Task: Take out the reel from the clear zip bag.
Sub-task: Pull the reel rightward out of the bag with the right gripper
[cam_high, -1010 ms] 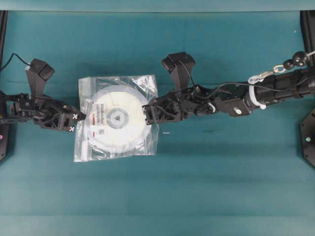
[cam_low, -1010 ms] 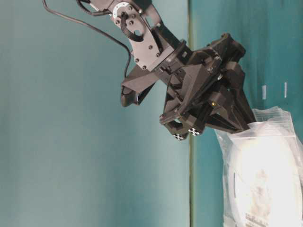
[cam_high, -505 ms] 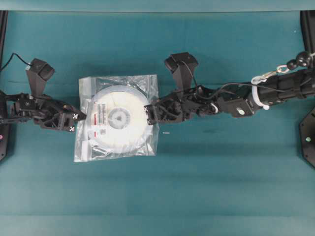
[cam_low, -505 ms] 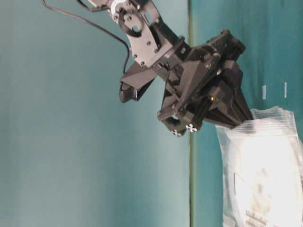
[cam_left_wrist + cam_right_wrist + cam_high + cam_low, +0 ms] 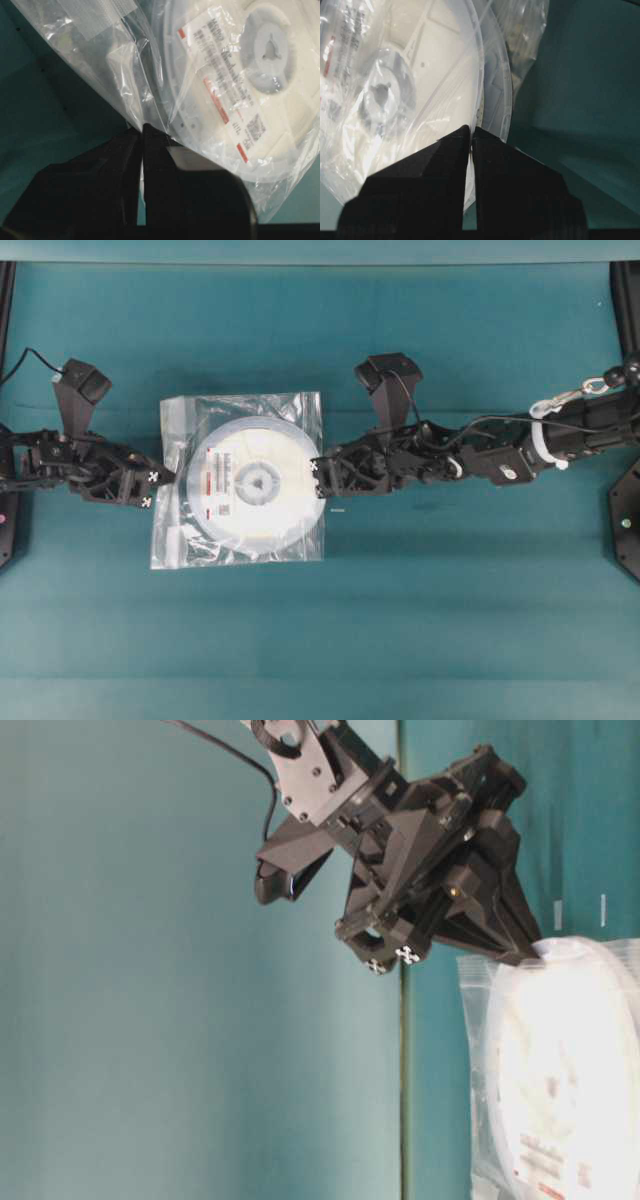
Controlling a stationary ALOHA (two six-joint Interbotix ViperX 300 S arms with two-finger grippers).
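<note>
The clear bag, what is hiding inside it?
Inside the clear zip bag lies a round white reel with a red-marked label. Crinkly plastic blurs the label's print, and the reel's underside is hidden.

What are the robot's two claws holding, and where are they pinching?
Left gripper pinches the bag's left edge. Right gripper pinches the reel's rim at the bag's right side.

Appearing as a robotics lab: teal-covered surface [image 5: 420, 620] carrying two fixed black robot arms [image 5: 560, 430], cabling, wrist cameras [image 5: 385, 375].
</note>
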